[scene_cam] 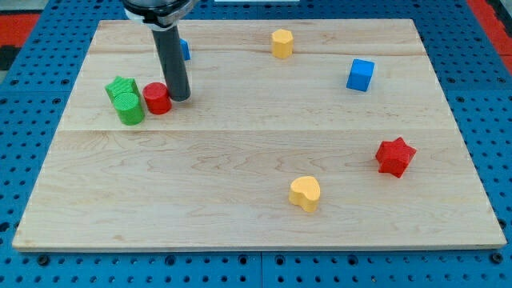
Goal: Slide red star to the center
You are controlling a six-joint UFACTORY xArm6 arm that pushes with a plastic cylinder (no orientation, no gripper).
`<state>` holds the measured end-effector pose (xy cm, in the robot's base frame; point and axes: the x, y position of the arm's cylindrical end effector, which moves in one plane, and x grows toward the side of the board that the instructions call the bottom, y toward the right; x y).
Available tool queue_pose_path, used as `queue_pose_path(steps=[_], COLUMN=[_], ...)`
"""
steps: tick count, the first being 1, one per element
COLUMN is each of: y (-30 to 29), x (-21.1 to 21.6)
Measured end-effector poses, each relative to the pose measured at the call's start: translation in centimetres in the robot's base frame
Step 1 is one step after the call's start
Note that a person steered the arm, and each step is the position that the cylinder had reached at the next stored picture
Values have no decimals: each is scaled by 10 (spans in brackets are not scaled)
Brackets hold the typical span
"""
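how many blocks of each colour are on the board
red: 2, the red star and a red cylinder
green: 2, a green cylinder and a green block behind it, shape unclear
blue: 2, a blue cube and a blue block mostly hidden behind the rod
yellow: 2, a yellow heart and a yellow block
total: 8
My tip is beside the red cylinder.

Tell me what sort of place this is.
Probably a robotics lab bench: a wooden board lies on a blue perforated base, with small coloured blocks like the red star scattered for my tip to push.
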<state>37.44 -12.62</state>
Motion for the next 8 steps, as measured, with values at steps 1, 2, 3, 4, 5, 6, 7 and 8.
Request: queue_pose_path(steps=[1, 2, 3, 4, 5, 6, 7, 8], y=[-10, -18, -19, -18, -15, -13, 43, 124], x=[0, 0, 0, 0, 0, 0, 8, 27])
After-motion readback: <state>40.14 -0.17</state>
